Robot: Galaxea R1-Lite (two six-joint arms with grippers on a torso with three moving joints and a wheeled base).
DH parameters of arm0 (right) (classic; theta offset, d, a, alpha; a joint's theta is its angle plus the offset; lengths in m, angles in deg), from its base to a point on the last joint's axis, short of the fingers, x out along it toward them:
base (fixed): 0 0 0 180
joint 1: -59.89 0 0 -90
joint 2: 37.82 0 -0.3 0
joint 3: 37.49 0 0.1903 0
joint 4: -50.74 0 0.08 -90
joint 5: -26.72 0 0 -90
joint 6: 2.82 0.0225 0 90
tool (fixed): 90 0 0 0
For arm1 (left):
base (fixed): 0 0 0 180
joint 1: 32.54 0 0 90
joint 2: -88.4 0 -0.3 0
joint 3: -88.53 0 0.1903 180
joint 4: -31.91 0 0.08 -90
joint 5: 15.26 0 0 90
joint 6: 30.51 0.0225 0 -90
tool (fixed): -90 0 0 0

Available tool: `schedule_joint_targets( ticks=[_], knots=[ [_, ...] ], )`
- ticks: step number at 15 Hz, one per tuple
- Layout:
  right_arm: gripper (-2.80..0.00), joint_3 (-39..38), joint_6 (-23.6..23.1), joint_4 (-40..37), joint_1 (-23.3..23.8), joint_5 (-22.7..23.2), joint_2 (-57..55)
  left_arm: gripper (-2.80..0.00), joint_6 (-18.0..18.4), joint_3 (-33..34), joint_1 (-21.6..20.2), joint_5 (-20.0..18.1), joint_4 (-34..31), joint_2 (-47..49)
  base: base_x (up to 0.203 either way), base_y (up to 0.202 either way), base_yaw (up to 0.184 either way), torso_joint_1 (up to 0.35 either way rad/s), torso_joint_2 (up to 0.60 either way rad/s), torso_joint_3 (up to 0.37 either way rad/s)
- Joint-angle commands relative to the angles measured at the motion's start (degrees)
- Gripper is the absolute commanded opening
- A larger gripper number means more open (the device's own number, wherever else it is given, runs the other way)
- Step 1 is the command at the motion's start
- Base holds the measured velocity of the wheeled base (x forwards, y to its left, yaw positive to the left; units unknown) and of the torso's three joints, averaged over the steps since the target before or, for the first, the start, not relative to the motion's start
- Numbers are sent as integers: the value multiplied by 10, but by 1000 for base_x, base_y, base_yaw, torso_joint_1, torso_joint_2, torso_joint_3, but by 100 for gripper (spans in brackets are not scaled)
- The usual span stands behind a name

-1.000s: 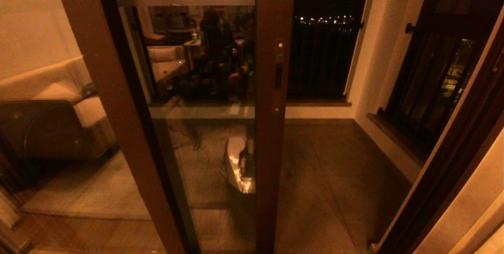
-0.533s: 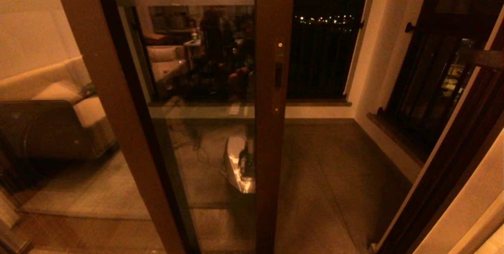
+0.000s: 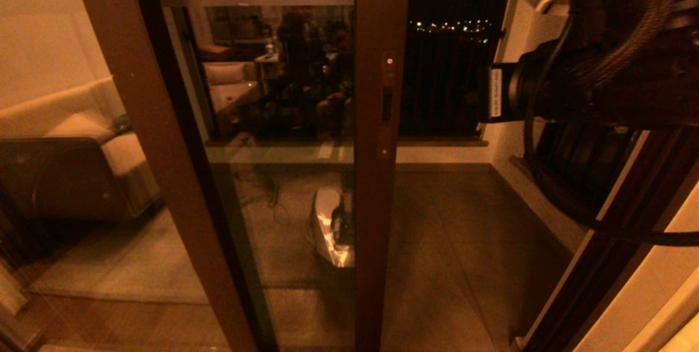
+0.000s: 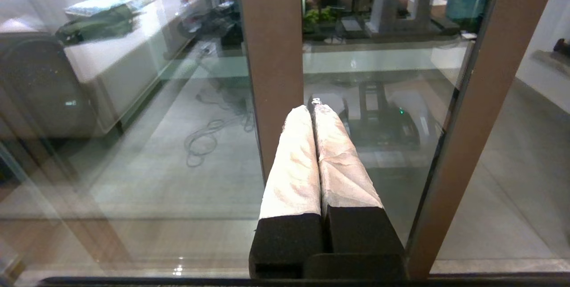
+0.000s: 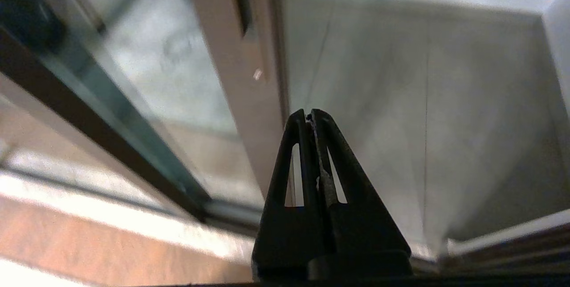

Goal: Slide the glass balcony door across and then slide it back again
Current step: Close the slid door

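Right hand (image 5: 310, 115), black tapered fingers together, beside brown-framed glass balcony door (image 5: 231, 78).

Door: the glass balcony door (image 3: 284, 123) is standing upright, a tall glass panel in a brown frame.
Top band: a pale frosted strip is running across the top of the glass; any lettering on it cannot be read.
Stile: the right-hand brown upright is carrying a narrow dark handle slot (image 3: 386, 105) with small screws above and below it.
Position: the door is sitting partway across, leaving the doorway open to its right.
Glass: it is reflecting a room.
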Motion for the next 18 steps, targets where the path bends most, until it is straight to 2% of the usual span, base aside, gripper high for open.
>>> schedule_joint_targets(
  ticks=[1,5,6,10,15,18],
  knots=[
    [-280,15,0,-25,-24,-17,-59,-280,0,20,0,0,0,1,0,0,0,0,0,0],
    [-280,62,8,-60,-43,-33,-113,-280,0,19,0,0,0,0,0,0,0,0,0,0],
    [0,66,6,-61,-43,-34,-114,-280,0,20,0,0,0,0,0,0,0,0,0,0],
    [0,113,6,-59,-27,-31,-144,-280,0,20,0,0,0,0,0,0,0,0,0,0],
    [0,201,6,-57,19,-31,-218,-280,0,20,0,0,0,0,0,0,0,0,0,0],
    [0,213,-3,-43,35,-30,-238,-280,0,20,0,0,0,0,0,0,0,0,0,0]
  ],
)
